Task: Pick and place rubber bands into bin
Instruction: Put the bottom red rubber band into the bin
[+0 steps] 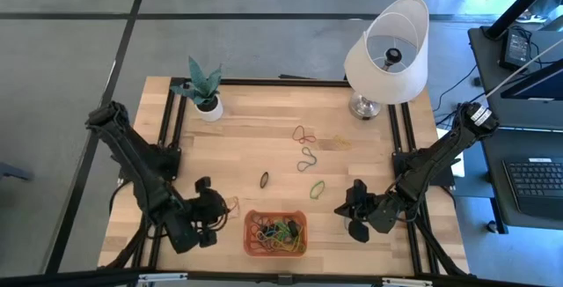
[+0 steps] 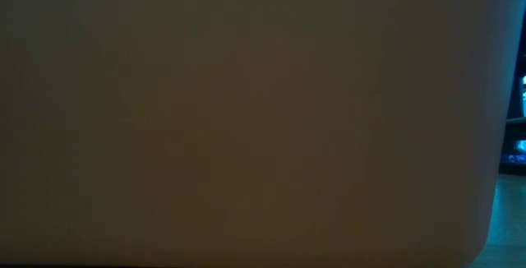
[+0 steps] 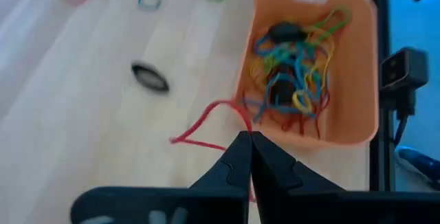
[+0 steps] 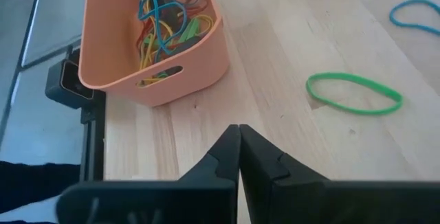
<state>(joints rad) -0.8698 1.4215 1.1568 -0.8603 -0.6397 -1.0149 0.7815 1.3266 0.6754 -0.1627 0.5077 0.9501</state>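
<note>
From above, the wooden bench (image 1: 264,155) carries an orange bin (image 1: 275,234) at its near edge, holding a tangle of rubber bands (image 1: 280,229). Loose bands lie toward the middle: a reddish one (image 1: 304,134), a twisted one (image 1: 306,158), a dark loop (image 1: 264,180) and a green loop (image 1: 318,187). The left hand (image 1: 220,209) sits just left of the bin; the right hand (image 1: 345,208) sits to the bin's right, near the green loop. A small potted plant (image 1: 204,90) and a white-shaded lamp (image 1: 387,47) stand at the far side.

The low view is filled by a dim, featureless surface, so nothing on the bench can be made out.

In the left wrist view, the left hand (image 3: 249,140) is clenched on a red rubber band (image 3: 210,124), which trails over the wood beside the bin (image 3: 357,80). The dark loop (image 3: 150,77) lies apart.

In the right wrist view, the right hand (image 4: 238,133) is clenched with nothing between its fingers, hovering over bare wood between the bin (image 4: 199,66) and the green loop (image 4: 354,93).
</note>
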